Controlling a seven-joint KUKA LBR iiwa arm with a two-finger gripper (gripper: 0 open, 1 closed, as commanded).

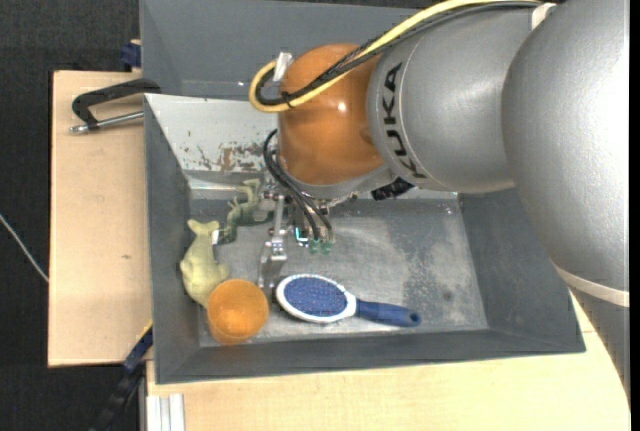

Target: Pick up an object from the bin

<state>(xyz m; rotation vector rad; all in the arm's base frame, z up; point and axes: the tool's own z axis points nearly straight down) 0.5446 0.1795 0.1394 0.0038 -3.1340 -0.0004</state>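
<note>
here the claw [292, 237] hangs low in the bin [440, 269], under the arm's orange cover [325, 124], close above the floor and a little left of its middle. whether it is released or clenched i cannot tell; nothing shows gripped in it.

just beside it, toward the far-left corner, lies a small green toy animal [245, 204]. just beside it on the other side, toward the near edge, lies a blue oval brush [316, 298] with a white rim, its blue handle running rightward along that edge. further out, by the left wall, lies a pale yellowish rubber figure [200, 261]. an orange ball [237, 310] sits in the near-left corner, close against both the figure and the brush head.

as i judge it, the step in hand is the approach. no thing has been picked yet, and all four lie on the bin floor. the claw sits between the toy animal and the brush rather than squarely over either, so the next move calls for settling on one. it then has to centre above that thing, close round it and lift straight up. the brush head lies flat and looks awkward to pinch, so the knobbly toy or the thin handle would likely give a better hold.
</note>
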